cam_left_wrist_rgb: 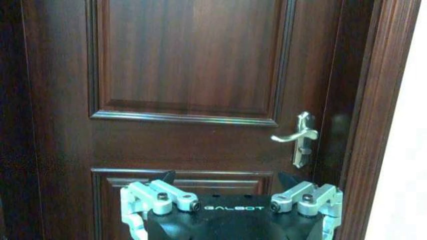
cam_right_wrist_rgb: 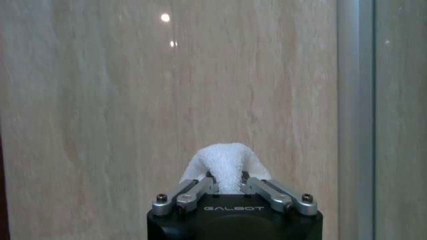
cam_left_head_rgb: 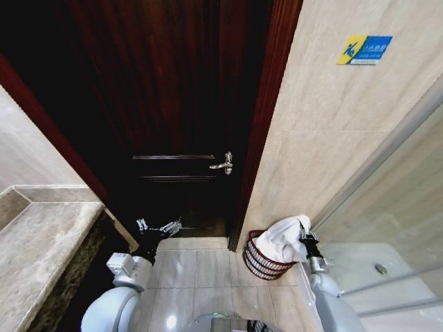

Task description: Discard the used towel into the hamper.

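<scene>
Door (cam_left_head_rgb: 173,104), dark wood, takes up twelve o'clock in the head view, its handle (cam_left_head_rgb: 223,164) near centre; tiled wall (cam_left_head_rgb: 325,124) runs off toward two o'clock. Hamper (cam_left_head_rgb: 261,261) stands on the floor at about four o'clock, against that wall. Towel (cam_left_head_rgb: 287,238), white, is heaped over its rim, partly in and partly bulging above. Right gripper (cam_left_head_rgb: 305,237) sits at the towel's edge, jaws pinching a fold of it. Left gripper (cam_left_head_rgb: 156,226) idles at seven o'clock facing the door, jaws spread, empty. Judged step: the drop itself; next calls for letting go so the cloth settles inside. The hamper's inside and far rim are hidden by towel.
</scene>
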